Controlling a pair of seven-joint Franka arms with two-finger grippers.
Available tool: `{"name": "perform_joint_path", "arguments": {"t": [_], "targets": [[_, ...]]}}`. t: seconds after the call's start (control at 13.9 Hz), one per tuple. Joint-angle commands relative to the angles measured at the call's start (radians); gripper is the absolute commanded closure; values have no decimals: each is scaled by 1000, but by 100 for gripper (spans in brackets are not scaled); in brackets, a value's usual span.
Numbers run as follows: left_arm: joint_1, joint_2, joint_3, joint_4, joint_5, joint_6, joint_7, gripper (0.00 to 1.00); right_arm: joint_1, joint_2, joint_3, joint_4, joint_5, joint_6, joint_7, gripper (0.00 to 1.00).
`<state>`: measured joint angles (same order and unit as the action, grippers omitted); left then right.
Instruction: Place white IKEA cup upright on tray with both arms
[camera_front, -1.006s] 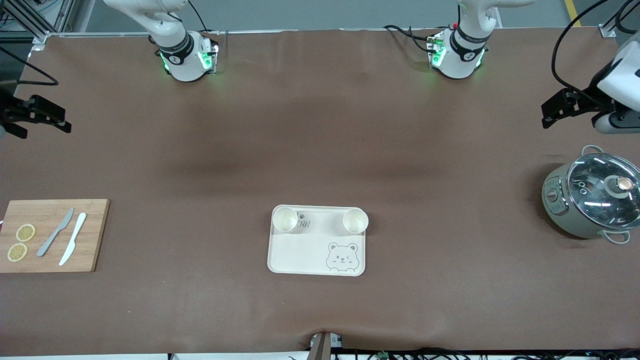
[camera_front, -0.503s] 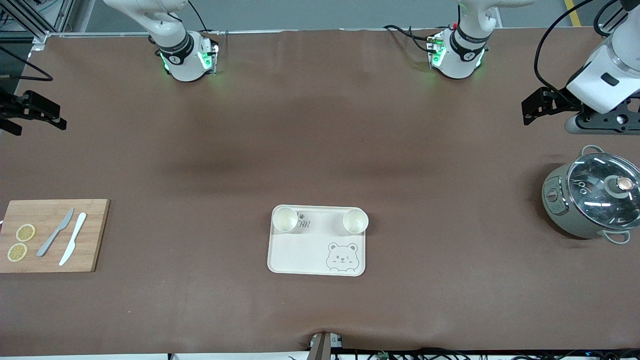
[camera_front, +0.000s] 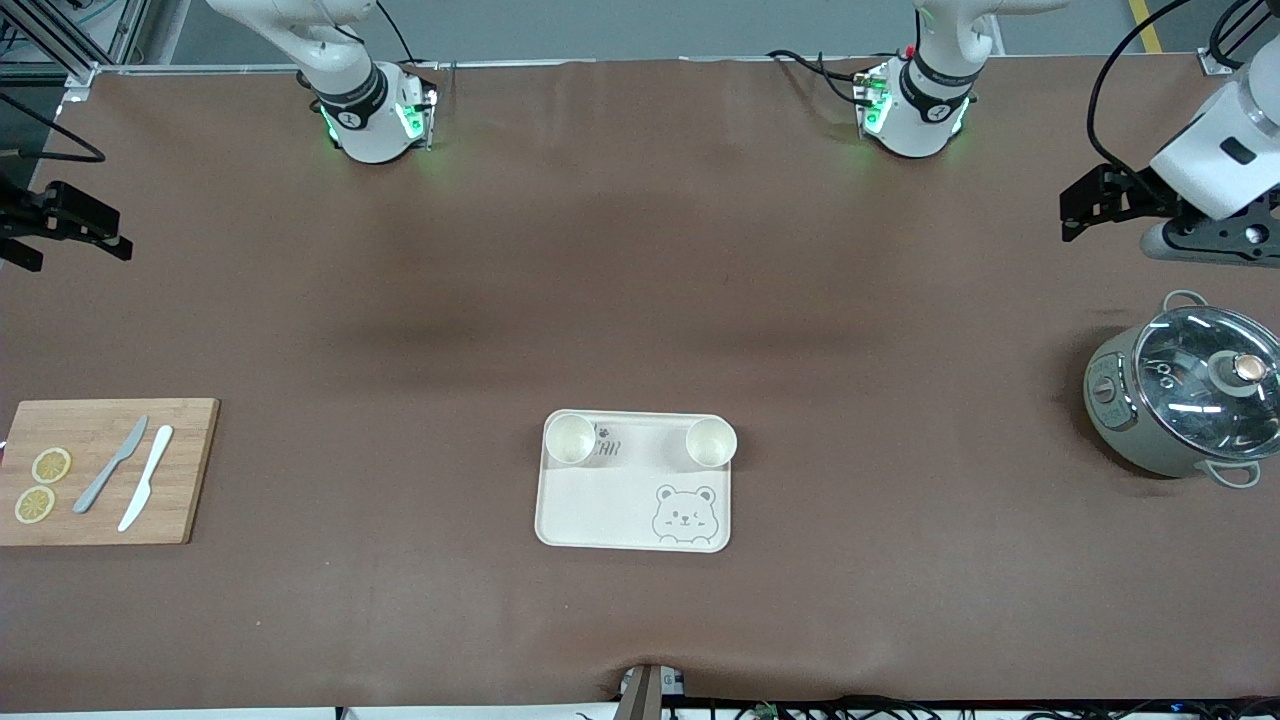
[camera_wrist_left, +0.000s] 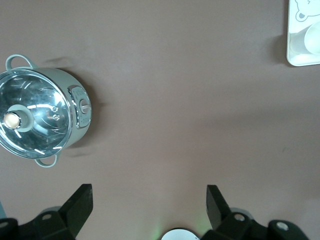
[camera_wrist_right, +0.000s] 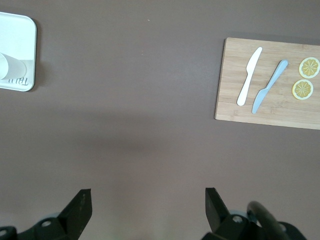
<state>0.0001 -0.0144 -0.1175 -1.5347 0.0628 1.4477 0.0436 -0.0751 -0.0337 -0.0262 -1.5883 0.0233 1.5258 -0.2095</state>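
On my front feed the cream rectangular tray with rounded corners and a bear-face drawing (camera_front: 634, 482) lies flat on the brown-covered desk (camera_front: 640, 300), just below the centre of the frame, its long axis running across the picture between the two arms' ends and the bear face at its lower corner toward the left arm's end. Two white round cups stand upright on it, mouths up, in the two corners farther from the front camera: one white cup (camera_front: 570, 439) toward the right arm's end, the other white cup (camera_front: 711, 442) toward the left arm's end. My left gripper (camera_wrist_left: 149, 205) hangs at the upper right edge of the frame, over bare desk above the grey-green lidded pot with a glass lid (camera_front: 1184, 396), fingers spread wide and empty. My right gripper (camera_wrist_right: 148, 205) hangs at the left edge, upper part of the frame, fingers likewise apart, gripping nothing. At the lower left edge sits a wooden cutting board (camera_front: 105, 471) carrying a grey knife (camera_front: 111, 464), a white knife (camera_front: 146, 477) and two lemon slices (camera_front: 42, 485).
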Motion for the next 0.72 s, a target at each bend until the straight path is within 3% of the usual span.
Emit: {"name": "perform_joint_path", "arguments": {"t": [0.0,0.65], "targets": [[15,-19,-5,-5,-32,-20,12,0,-43,-5,14,7,-17,11,-1,0],[15,4,-7,25,-52,0,10,0,-58,-5,17,5,-9,-3,70,0]]}}
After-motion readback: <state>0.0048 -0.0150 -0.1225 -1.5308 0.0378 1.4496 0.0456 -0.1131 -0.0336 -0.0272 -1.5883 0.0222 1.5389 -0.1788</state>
